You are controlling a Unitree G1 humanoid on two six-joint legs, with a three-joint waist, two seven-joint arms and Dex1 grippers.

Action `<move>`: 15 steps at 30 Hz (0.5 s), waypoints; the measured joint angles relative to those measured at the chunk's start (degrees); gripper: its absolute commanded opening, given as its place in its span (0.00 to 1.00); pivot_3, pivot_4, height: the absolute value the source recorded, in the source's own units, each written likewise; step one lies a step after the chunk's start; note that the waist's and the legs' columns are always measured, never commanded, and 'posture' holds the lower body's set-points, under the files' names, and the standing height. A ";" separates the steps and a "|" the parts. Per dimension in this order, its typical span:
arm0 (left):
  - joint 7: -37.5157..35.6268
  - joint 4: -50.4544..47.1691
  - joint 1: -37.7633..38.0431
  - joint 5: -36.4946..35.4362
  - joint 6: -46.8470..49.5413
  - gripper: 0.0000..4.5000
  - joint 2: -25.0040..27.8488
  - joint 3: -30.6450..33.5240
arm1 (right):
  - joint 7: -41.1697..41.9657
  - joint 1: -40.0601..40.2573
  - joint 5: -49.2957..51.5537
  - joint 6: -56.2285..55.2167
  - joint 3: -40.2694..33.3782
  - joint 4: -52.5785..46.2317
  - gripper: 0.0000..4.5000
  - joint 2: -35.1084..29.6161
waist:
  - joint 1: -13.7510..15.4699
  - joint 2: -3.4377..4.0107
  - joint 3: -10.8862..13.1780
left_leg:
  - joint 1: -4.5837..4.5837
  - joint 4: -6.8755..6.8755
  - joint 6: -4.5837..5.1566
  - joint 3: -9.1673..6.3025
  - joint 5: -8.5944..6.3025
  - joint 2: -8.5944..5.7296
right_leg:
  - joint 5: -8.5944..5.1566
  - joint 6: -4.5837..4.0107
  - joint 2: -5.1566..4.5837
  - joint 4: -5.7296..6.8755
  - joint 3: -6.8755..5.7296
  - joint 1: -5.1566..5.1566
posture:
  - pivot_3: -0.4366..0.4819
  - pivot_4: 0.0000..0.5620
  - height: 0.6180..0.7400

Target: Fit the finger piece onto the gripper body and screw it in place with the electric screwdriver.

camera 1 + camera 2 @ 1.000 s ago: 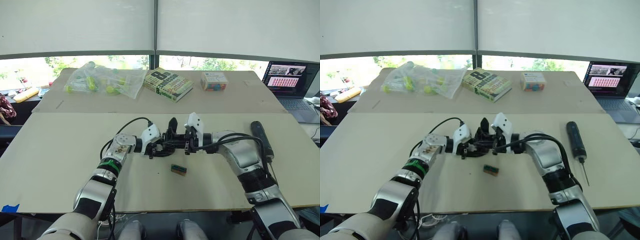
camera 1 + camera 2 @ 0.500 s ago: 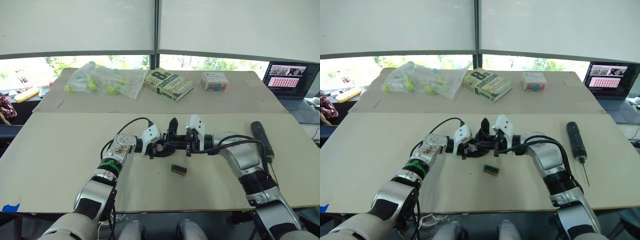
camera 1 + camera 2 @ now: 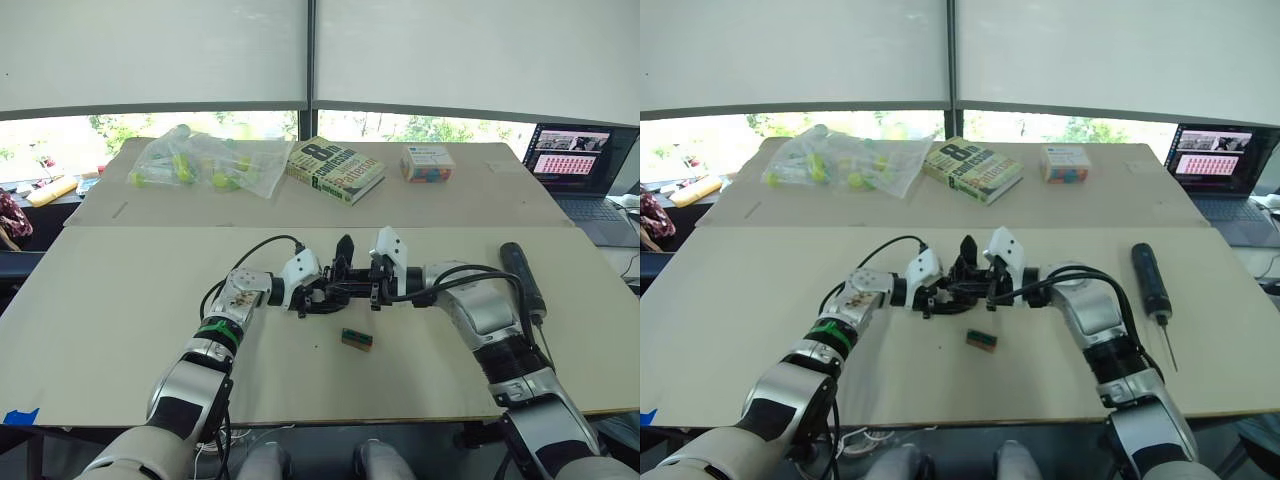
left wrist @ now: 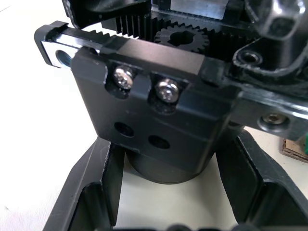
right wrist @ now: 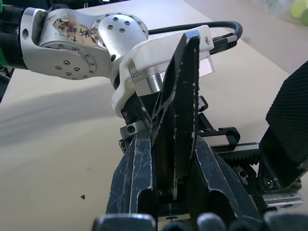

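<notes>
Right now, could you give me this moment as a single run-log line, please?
left gripper: around gripper body base | right gripper: shut on finger piece, at body | electric screwdriver: lying on table, untouched

Bright daylight comes through the strip of window (image 3: 250, 122) behind the pale beige table (image 3: 120, 300), washing out the greenery outside. Shadows on the table are soft. The wrist views are mostly sharp at close range; head views are softer.

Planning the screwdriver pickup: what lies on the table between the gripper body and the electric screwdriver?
In the right eye view, the robot's right arm crosses that stretch between the gripper body and the electric screwdriver; otherwise the table there is bare.
</notes>
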 measured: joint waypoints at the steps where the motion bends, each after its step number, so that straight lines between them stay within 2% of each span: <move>1: 0.00 -0.08 0.03 -0.03 0.00 0.51 0.05 0.00 | 0.01 0.39 0.35 -0.48 -0.33 -0.06 0.08 0.11 | 0.03 0.00 0.00 | -0.02 0.00 0.00 0.00 0.00 0.00 | 0.00 0.00 0.00 0.00 0.00 -0.02 | 0.48 0.27 1.00; 3: -0.04 -0.14 0.07 -0.16 0.00 0.51 0.17 0.00 | 0.08 0.98 1.06 -1.02 -1.01 -0.19 0.31 0.45 | 0.05 0.00 0.00 | -0.06 0.00 0.00 0.00 0.00 -0.01 | 0.00 0.00 -0.01 -0.02 0.00 -0.04 | 0.48 0.27 1.00; 12: -0.75 -0.32 0.13 -0.69 -0.07 0.51 0.03 -0.03 | 0.59 2.96 2.99 -3.08 -5.23 -0.59 0.99 1.68 | 0.19 0.00 0.03 | -0.28 -0.04 0.00 0.00 0.00 -0.03 | 0.00 0.01 -0.04 -0.14 -0.03 -0.17 | 0.48 0.27 1.00; 15: -0.76 -0.32 0.13 -0.82 -0.04 0.51 0.12 -0.04 | 1.19 3.50 3.83 -3.32 -5.33 -1.39 0.99 2.47 | 0.16 0.01 0.05 | -0.29 -0.03 0.00 0.00 0.00 -0.03 | 0.00 0.01 -0.04 -0.13 -0.02 -0.19 | 0.48 0.27 1.00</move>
